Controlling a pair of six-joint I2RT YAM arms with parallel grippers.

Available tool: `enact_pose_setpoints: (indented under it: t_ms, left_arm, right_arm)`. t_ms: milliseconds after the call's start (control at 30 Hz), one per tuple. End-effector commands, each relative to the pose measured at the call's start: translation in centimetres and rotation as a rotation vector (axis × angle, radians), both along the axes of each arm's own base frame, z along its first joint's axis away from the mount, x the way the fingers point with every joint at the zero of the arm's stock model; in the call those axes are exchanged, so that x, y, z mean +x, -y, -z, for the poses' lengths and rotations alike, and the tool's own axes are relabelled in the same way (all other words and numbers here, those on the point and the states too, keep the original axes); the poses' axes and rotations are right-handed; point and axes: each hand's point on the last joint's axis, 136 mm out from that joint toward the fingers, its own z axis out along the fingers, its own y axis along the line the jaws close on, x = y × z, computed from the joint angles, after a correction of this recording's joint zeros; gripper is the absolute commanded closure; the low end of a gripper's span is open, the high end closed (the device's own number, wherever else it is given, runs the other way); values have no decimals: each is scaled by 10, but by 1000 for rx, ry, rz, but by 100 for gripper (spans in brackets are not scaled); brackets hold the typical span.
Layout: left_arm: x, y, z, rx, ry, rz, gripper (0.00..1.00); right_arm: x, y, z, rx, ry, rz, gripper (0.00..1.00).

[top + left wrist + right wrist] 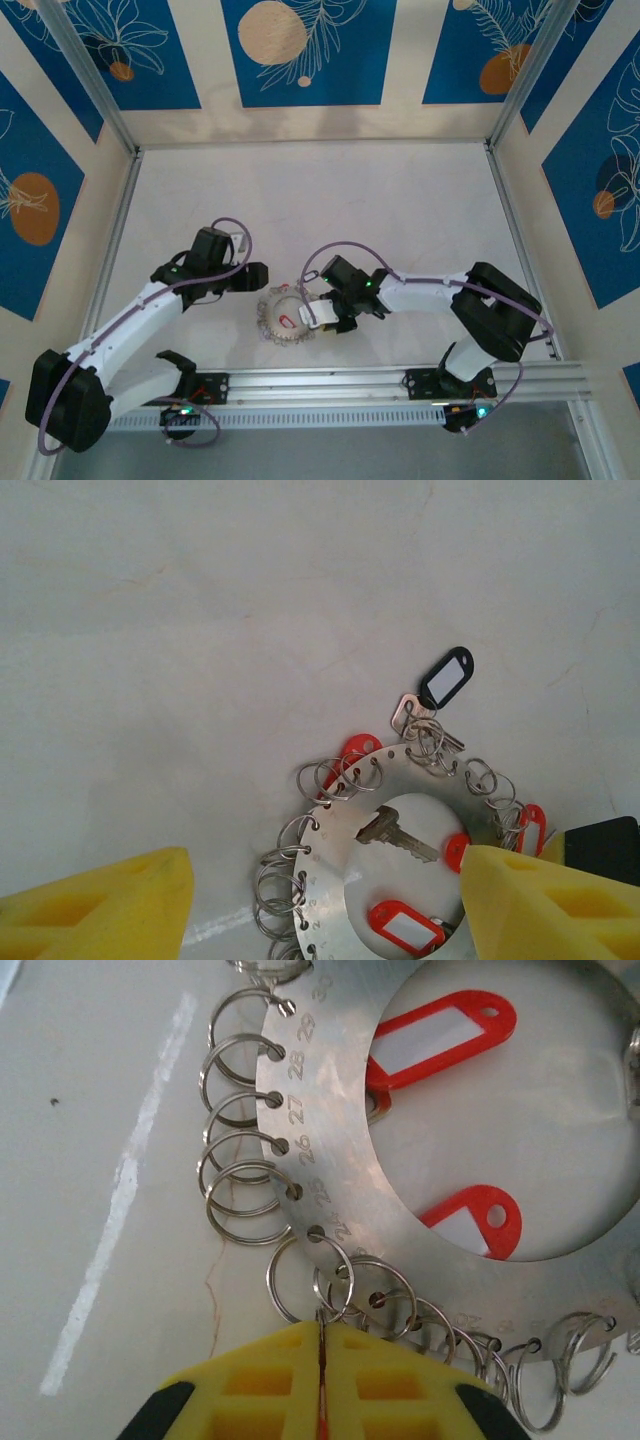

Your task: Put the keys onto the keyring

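Note:
The keyring is a flat silvery disc with a wide hole and numbered rim holes, each carrying a small split ring. It lies on the table between the grippers. My left gripper hangs open over the keyring, with nothing between its yellow fingers. Inside the hole lie a metal key and a red key tag. My right gripper is shut on a thin red key tag seen edge-on. The tag's small loop touches a split ring on the keyring near hole 24.
A black tag with metal keys hangs off the keyring's far rim. Two red tags lie in the disc's hole. Aluminium rails frame the white table, and patterned walls stand close on three sides.

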Motion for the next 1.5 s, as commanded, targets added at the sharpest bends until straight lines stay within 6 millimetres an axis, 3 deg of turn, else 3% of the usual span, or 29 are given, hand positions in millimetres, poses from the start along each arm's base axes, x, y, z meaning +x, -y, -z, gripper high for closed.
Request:
enact_pose_setpoints:
  t_ms: [0,467,767,1000,1100,1167,1267,1367,1467]
  left_arm:
    - [-4,-8,8,12,-18,-29,29]
    - [-8,3,14,-44,-4,19,31]
    - [-8,10,19,-63,0,55,32]
    - [-10,16,20,-73,24,94,34]
    - [-13,21,23,-81,26,124,34]
    - [-14,22,24,-77,24,132,35]
    - [-14,25,22,-78,28,142,35]
    - [-14,28,19,-73,44,165,35]
    - [-13,30,13,-43,58,192,35]
  right_arm:
    - [-6,-7,-19,71,-21,-18,93]
    - [5,-16,-35,179,27,-22,95]
    - [-2,-9,-28,166,35,-55,95]
    - [14,-12,-21,156,100,-5,80]
    - [22,-12,-24,163,132,49,71]
    - [26,-11,-28,168,131,97,70]
    - [20,-5,-39,182,94,139,65]
    - [4,7,-35,142,49,121,59]
    - [0,8,-33,127,8,151,62]
